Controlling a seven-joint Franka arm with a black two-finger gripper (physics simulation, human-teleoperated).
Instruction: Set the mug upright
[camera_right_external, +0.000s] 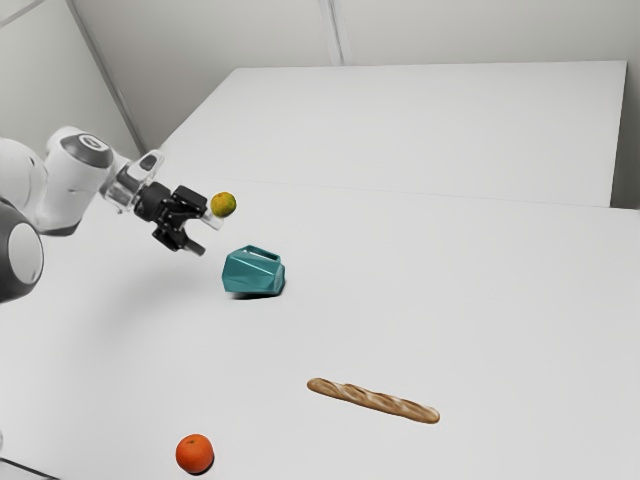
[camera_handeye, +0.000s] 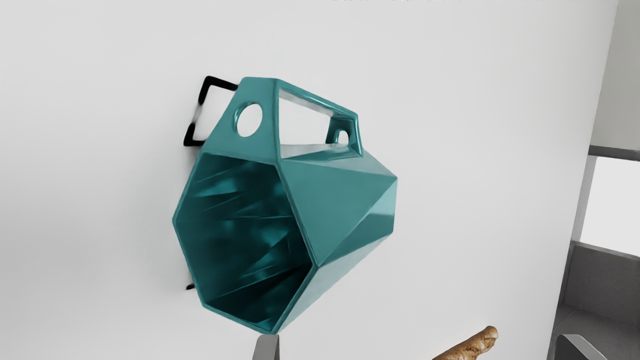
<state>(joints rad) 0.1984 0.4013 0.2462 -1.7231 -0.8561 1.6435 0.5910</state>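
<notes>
Reaching for the tipped-over teal mug (camera_right_external: 253, 272) with an open gripper (camera_right_external: 208, 236).
See the mug on its side, left of the middle in the exterior view, with its mouth (camera_handeye: 250, 235) facing the gripper and its handle (camera_handeye: 267, 92) up. See the gripper near it, at the upper left, spread wide and holding nothing. Seems to be at the getting-a-grip step. Next, move in, pinch the side or rim, turn the mug mouth up, and set it on its flat bottom.
</notes>
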